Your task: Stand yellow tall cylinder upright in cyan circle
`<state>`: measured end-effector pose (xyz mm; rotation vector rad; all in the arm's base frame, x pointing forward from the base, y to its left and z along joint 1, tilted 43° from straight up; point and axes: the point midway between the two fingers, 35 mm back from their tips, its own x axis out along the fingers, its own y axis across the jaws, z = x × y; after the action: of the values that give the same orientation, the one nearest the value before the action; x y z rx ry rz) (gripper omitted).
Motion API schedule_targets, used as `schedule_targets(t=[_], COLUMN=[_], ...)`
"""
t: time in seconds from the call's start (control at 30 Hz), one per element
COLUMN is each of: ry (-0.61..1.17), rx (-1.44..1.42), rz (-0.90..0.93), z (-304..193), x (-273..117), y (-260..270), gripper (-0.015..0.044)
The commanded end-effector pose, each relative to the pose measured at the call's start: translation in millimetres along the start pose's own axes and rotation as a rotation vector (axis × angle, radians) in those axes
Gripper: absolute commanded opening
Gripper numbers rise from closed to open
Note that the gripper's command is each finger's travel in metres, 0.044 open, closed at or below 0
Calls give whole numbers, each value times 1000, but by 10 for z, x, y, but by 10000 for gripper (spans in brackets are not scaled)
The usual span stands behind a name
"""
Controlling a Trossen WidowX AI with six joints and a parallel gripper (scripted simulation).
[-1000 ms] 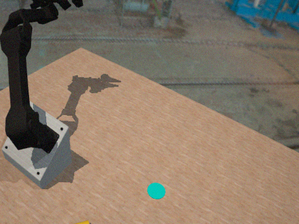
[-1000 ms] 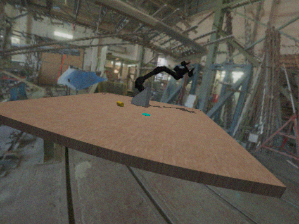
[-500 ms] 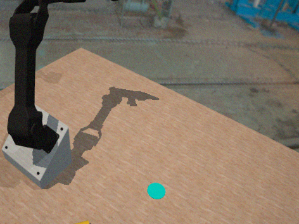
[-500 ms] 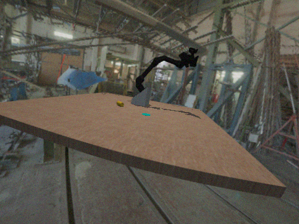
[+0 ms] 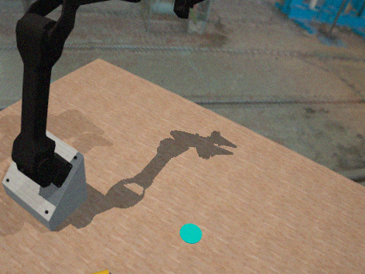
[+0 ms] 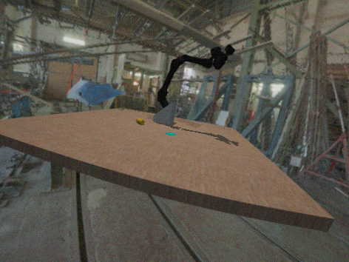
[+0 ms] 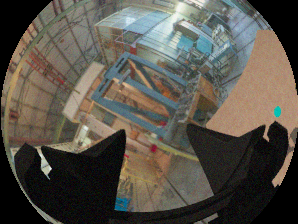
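Observation:
The yellow tall cylinder [image 5: 102,272] [image 6: 140,121] lies on its side on the table; the top view shows only a sliver of it at the bottom edge. The cyan circle [image 5: 191,233] [image 6: 170,134] [image 7: 277,111] is flat on the table, with nothing on it. My gripper [image 7: 156,131] is open and empty, high above the table and far from the cylinder. In the exterior view it is small and dark at the upper right. In the top view only part of the arm's far end shows at the top edge. The cylinder is not in the wrist view.
The arm's grey wedge base [image 5: 66,201] [image 6: 165,115] stands on the wooden table [image 5: 271,217] [image 6: 148,159] [image 7: 250,85], beside the cylinder and the circle. The arm's shadow falls across the table. The table's edge runs diagonally behind the circle in the top view.

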<state>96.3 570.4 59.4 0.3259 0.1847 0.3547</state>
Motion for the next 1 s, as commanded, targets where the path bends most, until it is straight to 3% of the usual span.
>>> schedule_targets(t=[0.0, 0.5, 0.97], ry=[17, 219, 599], rx=[-133, -665, -1044], rz=[-62, -352, -561], z=[198, 1006, 1670], x=[308, 1254, 1308], y=[-242, -1710, -3335], gripper=[309, 309, 309])
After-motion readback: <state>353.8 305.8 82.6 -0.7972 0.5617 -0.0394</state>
